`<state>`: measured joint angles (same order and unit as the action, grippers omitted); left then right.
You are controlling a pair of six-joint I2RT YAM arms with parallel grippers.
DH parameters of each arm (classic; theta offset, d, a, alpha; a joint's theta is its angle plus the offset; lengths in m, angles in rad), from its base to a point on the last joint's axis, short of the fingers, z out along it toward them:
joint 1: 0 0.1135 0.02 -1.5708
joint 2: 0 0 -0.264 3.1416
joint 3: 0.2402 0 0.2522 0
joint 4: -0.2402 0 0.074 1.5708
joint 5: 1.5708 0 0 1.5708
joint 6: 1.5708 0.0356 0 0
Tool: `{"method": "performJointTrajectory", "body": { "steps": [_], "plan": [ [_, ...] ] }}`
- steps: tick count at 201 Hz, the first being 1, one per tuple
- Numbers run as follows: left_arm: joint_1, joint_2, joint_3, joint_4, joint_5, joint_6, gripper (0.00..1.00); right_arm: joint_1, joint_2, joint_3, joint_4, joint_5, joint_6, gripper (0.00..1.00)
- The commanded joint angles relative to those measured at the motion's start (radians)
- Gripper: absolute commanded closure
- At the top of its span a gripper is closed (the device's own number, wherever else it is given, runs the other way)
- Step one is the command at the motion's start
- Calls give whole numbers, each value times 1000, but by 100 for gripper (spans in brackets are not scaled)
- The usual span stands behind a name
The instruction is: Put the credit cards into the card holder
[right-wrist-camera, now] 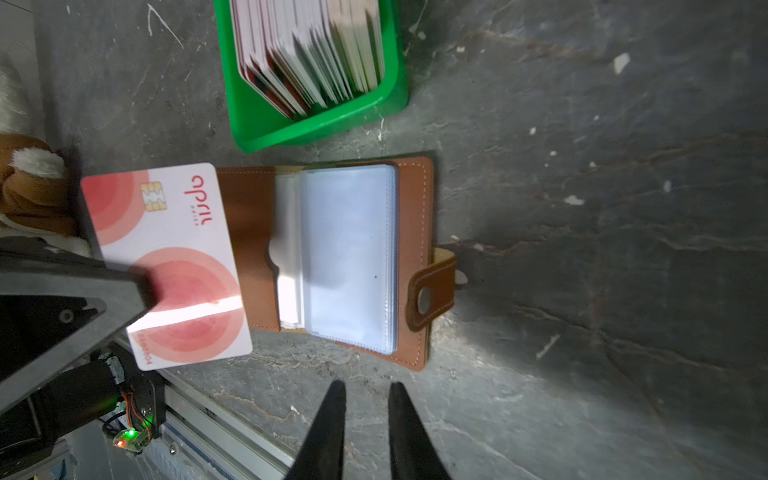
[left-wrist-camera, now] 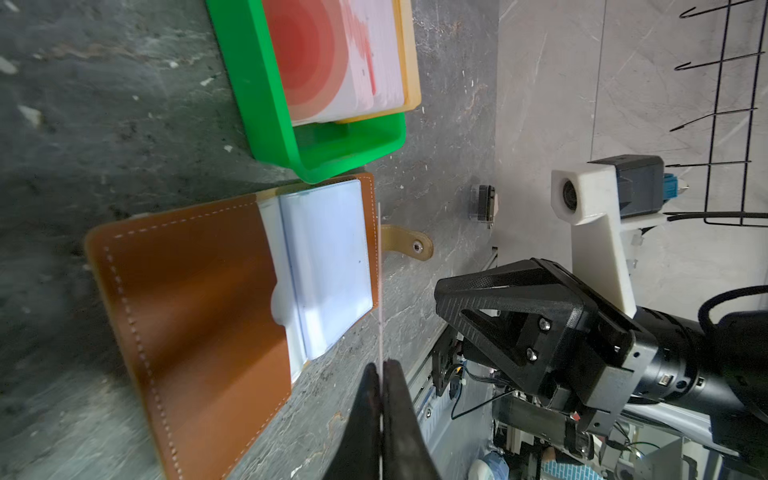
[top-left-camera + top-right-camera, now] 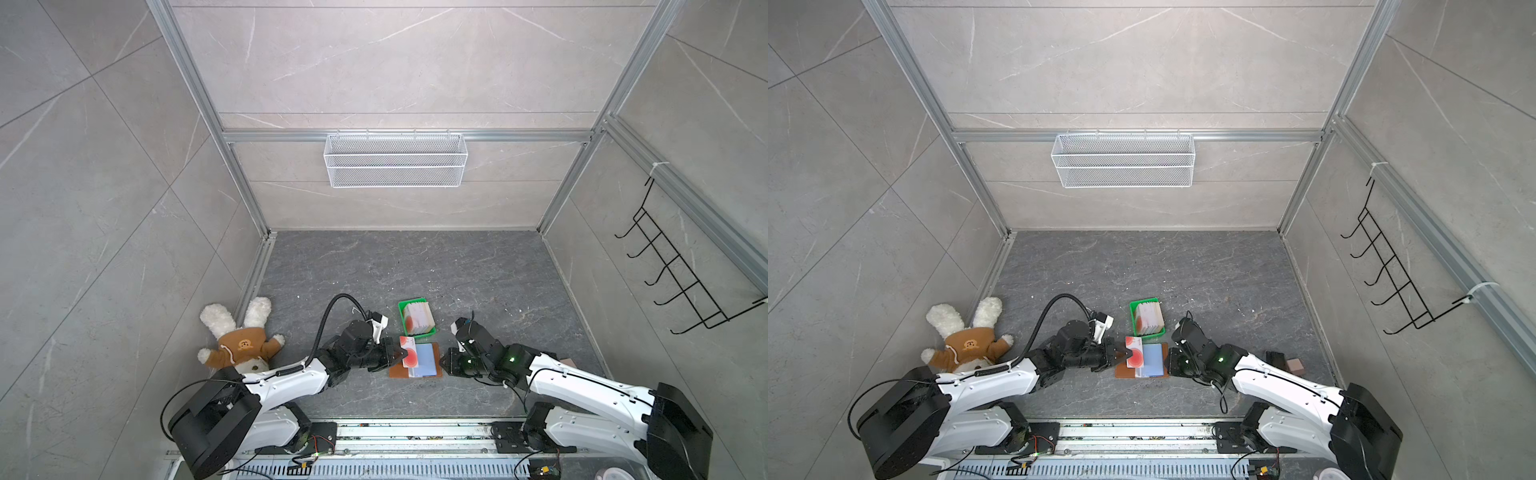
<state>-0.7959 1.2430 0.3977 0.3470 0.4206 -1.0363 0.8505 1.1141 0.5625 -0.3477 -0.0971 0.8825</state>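
- We see the left gripper (image 3: pixel 404 356) squeezed tight on one card (image 1: pixel 166 257), pinching it by one edge.
- The card is pale with red-orange circles and a small gold chip (its face shows in both top views, so it is not standing on its edge).
- It hangs over the brown left flap of the wallet (image 1: pixel 253 216). We cannot tell if it touches the flap.
- The wallet lies open on the dark grey table (image 3: pixel 478 270), between the two grippers.
- Clear sleeves (image 1: pixel 349 257) over a light-blue panel are on the wallet's right half. A snap tab (image 1: pixel 432 291) sticks out from the side away from the held card.
- The right gripper (image 1: pixel 368 386) holds nothing. Its two fingers stand a little apart with bare table between them. It sits just beside the wallet on the tab side, not touching it.
- A green tray (image 3: pixel 401 309) sits just behind the wallet, farther from the robot. The stack of cards (image 3: pixel 417 320) leans inside it, all on their edges.
- A toy bunny (image 3: pixel 241 340) in a brown top lies by the left wall, well apart from the wallet.
- A white wire basket (image 3: pixel 395 160) hangs on the back wall, and a black hook rack (image 3: pixel 673 270) hangs on the right wall.
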Motion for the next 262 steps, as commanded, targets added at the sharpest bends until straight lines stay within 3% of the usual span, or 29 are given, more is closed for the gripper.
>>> {"method": "performJointTrajectory", "body": {
  "steps": [1, 139, 262],
  "plan": [
    [3, 31, 22, -2, -18, 28, 100, 14, 38, 42, -11, 14, 9, 78],
    [7, 156, 50, 53, -9, 49, 100, 75, 260, 89, -44, 123, 14, 84],
    [7, 251, 37, 121, 42, 18, 100, 97, 281, 91, -70, 172, 24, 85]
  ]
}}
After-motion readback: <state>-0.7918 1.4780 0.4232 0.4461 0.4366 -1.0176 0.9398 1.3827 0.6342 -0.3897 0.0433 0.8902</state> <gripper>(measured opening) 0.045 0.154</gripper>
